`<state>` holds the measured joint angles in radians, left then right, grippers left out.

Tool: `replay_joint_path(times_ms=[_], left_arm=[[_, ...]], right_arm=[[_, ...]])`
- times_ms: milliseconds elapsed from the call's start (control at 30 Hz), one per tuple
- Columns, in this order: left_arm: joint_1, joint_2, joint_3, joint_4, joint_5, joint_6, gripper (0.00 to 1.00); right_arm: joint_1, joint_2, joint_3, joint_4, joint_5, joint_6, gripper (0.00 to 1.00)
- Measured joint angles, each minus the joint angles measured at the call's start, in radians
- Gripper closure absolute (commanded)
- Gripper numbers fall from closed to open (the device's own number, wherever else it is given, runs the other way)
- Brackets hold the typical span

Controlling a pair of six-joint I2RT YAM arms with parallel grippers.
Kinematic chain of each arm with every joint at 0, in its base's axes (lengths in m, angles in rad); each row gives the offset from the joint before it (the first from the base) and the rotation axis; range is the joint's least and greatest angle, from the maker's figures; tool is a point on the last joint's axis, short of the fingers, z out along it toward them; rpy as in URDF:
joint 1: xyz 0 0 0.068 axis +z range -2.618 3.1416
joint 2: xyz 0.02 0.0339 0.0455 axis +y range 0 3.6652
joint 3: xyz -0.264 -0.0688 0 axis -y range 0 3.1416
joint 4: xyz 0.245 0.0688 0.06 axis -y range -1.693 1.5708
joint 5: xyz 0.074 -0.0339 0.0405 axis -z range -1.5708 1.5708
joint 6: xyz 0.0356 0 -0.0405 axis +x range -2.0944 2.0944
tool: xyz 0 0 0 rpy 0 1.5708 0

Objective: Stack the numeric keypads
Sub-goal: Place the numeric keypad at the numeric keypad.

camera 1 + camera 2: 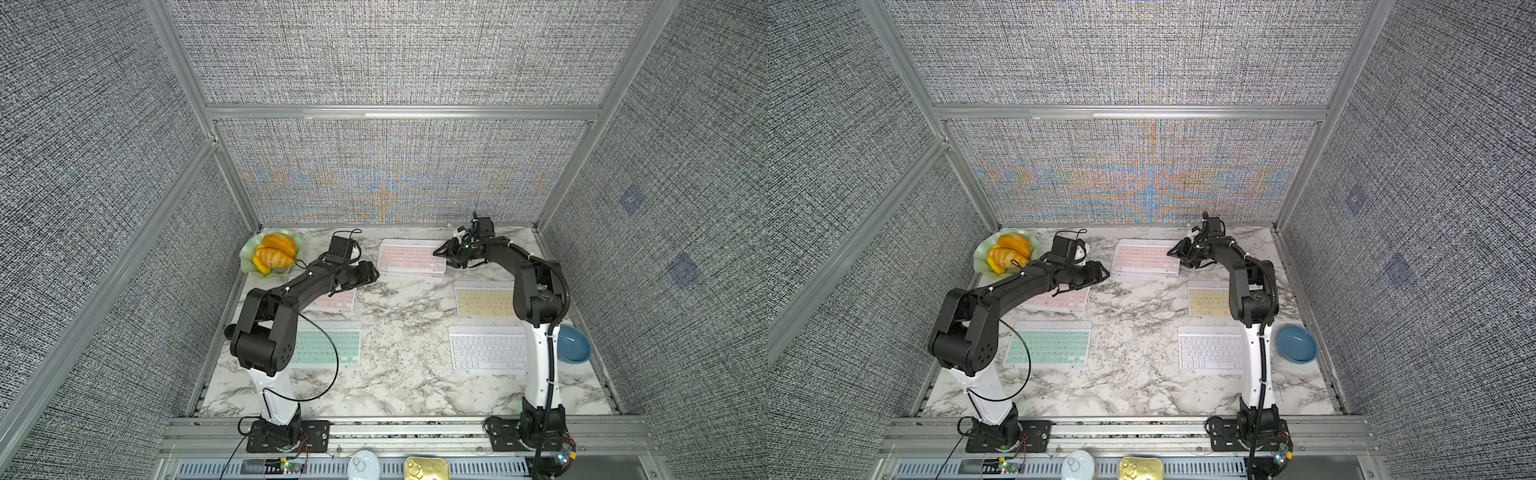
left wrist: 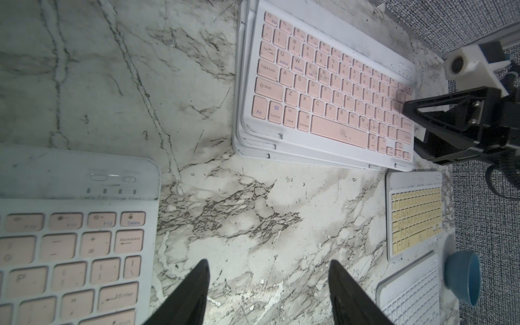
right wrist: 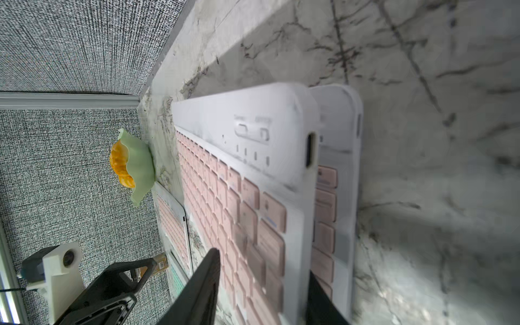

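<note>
On the marble worktop (image 1: 399,386), your stack of keypads (image 1: 411,258) sits at the far middle. A pink-keyed one is on top, and at least two more white frames show beneath it, fanned a little askew in the left wrist view. Four loose keypads lie flat and apart, nearer the arm bases. The white keypad (image 1: 486,351) and the mint green keypad (image 1: 332,345) are at the front. The yellow keypad (image 1: 482,301) lies behind the white one, and the loose pink keypad (image 1: 340,302) is partly hidden under the left arm.

The right end effector (image 1: 440,257) stands at the end of the stack nearest its own arm. Its jaws are parted wider than the top keypad is thick, one finger above the keys and one beside the edge, so it seems to grip nothing. The left end effector (image 2: 268,263) hangs over bare marble between the loose pink keypad and the stack, with its jaws apart and empty.

You appear to be releasing the top keypad onto the stack. Next, draw the right arm clear without dragging that layer. Then take the yellow or loose pink keypad; both lie flat, so you will need to work a finger under an edge.
</note>
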<state>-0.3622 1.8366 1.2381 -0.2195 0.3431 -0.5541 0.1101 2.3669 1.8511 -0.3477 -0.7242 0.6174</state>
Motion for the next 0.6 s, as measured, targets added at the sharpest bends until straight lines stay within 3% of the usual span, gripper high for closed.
replay_joint_path(times_ms=[600], left_arm=[[0.0, -0.008, -0.016, 0.001, 0.0, 0.0, 0.32]], right_arm=[[-0.013, -0.002, 0.019, -0.071, 0.109, -0.049, 0.5]])
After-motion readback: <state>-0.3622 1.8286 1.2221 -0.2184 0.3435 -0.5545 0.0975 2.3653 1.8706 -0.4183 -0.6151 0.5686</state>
